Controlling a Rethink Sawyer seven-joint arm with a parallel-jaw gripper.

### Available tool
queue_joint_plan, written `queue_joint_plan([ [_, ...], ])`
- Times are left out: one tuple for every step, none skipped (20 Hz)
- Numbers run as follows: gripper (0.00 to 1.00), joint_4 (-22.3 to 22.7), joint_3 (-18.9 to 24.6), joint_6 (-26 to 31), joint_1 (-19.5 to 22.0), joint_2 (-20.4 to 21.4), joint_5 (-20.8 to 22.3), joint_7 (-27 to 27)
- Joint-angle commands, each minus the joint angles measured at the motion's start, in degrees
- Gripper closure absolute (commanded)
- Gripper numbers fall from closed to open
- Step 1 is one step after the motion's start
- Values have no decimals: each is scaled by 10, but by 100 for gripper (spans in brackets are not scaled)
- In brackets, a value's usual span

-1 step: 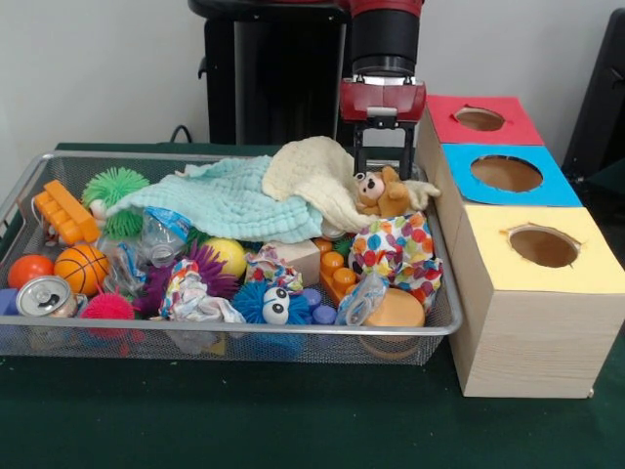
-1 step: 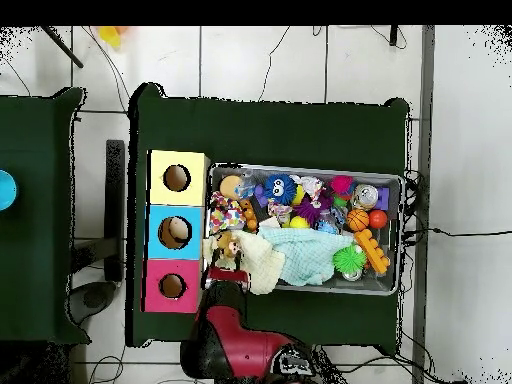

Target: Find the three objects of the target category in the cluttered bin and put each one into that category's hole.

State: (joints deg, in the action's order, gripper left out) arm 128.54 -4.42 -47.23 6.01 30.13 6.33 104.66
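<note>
Behind the wire bin (image 1: 234,337), arm cut off by the top edge; only the wrist and gripper (image 1: 382,156) showing, fingertips sunk behind the cream cloth (image 1: 312,171) and the teddy bear (image 1: 383,192), so grip state impossible to tell. Inside the bin, far side buried under the mint cloth (image 1: 229,200); whatever lies beneath unseen. Near the bin's front wall, orange disc (image 1: 395,311) half hidden by a crumpled clear wrapper (image 1: 361,298). At the bin's left end, orange block (image 1: 64,213) in plain view. Beside the bin, contents of the 3 holes too dark to read. From overhead, many bin items clear enough to identify.
</note>
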Motion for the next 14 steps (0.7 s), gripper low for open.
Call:
queue_joint_plan([
  [0,-107,36,-43,2,-26,-17,109],
  [0,-108,34,-40,0,-26,-18,105],
  [0,-108,35,-38,2,-27,-15,105],
  [0,-109,35,-37,3,-27,-13,105],
  [100,-110,36,-36,4,-28,-10,105],
  [100,-110,35,-33,4,-28,-9,104],
  [100,-109,36,-25,4,-27,-11,103],
  [100,-108,35,-24,3,-25,-13,104],
  [100,-107,36,-28,3,-24,-13,107],
  [100,-106,38,-29,3,-23,-12,110],
  [100,-106,39,-31,4,-23,-11,112],
  [100,-105,39,-32,4,-23,-11,114],
  [100,-104,39,-34,3,-22,-11,115],
  [100,-103,38,-36,2,-23,-12,115],
])
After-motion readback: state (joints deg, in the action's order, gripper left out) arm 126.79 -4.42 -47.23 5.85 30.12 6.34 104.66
